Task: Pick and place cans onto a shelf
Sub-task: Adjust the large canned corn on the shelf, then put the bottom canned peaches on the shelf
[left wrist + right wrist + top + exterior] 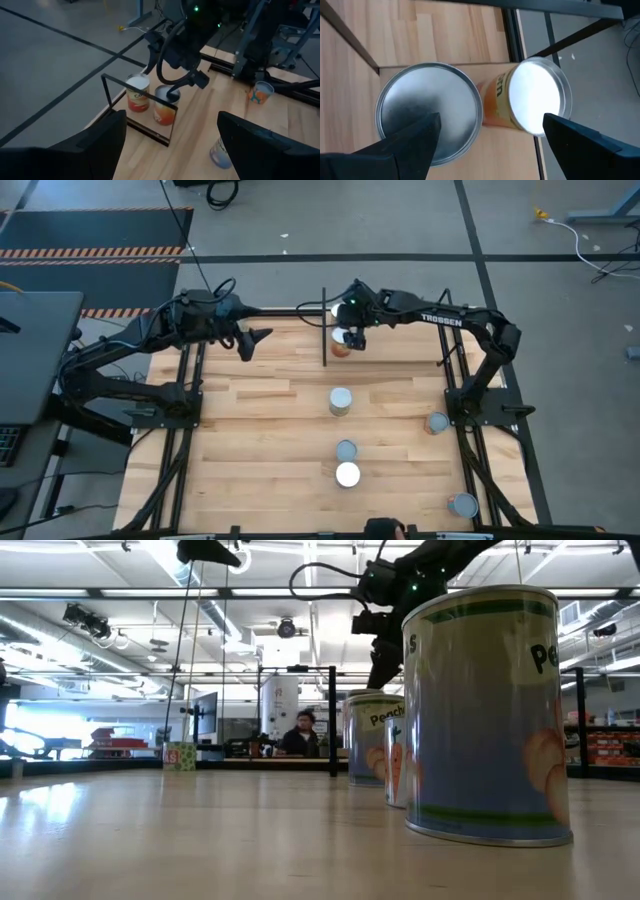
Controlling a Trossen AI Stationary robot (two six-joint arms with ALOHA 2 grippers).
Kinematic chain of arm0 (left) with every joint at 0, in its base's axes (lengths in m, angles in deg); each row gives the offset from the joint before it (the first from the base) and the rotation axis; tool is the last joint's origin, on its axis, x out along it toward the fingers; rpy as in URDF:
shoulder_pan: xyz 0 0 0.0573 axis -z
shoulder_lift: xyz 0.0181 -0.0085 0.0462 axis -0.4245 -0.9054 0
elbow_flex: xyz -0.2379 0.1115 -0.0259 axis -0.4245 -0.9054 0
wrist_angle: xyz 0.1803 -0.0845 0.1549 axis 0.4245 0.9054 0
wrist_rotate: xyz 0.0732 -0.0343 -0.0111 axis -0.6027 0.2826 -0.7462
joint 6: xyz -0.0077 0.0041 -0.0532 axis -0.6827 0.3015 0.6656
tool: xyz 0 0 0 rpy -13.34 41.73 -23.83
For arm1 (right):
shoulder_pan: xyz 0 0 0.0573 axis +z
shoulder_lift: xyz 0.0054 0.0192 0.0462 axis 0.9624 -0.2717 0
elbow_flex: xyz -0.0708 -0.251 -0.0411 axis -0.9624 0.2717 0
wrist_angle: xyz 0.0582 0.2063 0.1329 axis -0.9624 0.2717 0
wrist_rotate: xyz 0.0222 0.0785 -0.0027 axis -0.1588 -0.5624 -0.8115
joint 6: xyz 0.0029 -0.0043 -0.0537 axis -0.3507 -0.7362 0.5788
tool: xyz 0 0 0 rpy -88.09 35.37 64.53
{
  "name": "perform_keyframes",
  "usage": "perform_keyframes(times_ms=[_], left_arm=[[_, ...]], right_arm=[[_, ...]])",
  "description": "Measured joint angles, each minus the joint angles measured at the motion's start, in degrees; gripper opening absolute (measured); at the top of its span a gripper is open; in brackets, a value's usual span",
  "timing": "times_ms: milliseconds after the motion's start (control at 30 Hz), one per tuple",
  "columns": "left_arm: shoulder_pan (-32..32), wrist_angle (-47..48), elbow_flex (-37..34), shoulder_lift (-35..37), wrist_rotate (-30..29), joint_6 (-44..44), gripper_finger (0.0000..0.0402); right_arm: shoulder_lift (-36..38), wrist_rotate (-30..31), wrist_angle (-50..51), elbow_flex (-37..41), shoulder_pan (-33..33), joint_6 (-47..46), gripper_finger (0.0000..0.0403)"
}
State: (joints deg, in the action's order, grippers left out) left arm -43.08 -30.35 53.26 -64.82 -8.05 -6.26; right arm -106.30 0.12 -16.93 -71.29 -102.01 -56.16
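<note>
Two cans stand on the shelf [325,330] at the table's far edge. One has a silver top [427,117]. The other has a white top and an orange label [537,102]. Both also show in the left wrist view, behind the shelf's black frame [135,127]. My right gripper [352,332] is open above these two cans, with one finger over the silver top. My left gripper [250,340] is open and empty, above the table to the left of the shelf. My right gripper comes at the shelf cans from above, pointing down. One finger [407,147] stands over the silver-topped can's lid [420,105]. I cannot tell whether it touches the lid. The can stands upright on the shelf.
Several more cans stand upright on the tabletop: one mid-table [341,400], two near the front centre [346,450] [347,474], and two on the right [437,422] [462,504]. A peach can [490,710] fills the low view. A person sits beyond the table [303,735].
</note>
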Motion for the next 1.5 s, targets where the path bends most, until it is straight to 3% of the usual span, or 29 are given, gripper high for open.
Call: perform_keyframes(times_ms=[300,400,600,867,1300,1500], left_arm=[[3.36,4.19,0.0,0.44,-1.25,1.57,0.0318],[6.44,4.27,0.0,0.44,-2.42,0.39,0.0318],[10.39,6.42,0.0,0.46,-7.72,0.32,0.0318],[11.85,7.94,0.0,0.79,-8.65,0.4,0.0318],[11.78,5.59,0.0,4.14,-9.22,0.34,0.0318],[11.28,1.33,-0.02,5.49,-9.4,0.27,0.0318]], right_arm=[[4.5,2.99,3.88,-3.97,5.56,0.52,0.0362],[6.36,7.24,4.73,-4.09,7.58,0.5,0.0362],[5.84,10.84,11.99,-3.47,3.93,0.49,0.0362],[2.9,7.14,9.11,0.99,0.14,1.76,0.0362],[2.69,2.7,5.07,1.24,-0.91,2.21,0.0362],[2.69,4.05,5.18,1.24,-0.89,2.43,0.0362]])
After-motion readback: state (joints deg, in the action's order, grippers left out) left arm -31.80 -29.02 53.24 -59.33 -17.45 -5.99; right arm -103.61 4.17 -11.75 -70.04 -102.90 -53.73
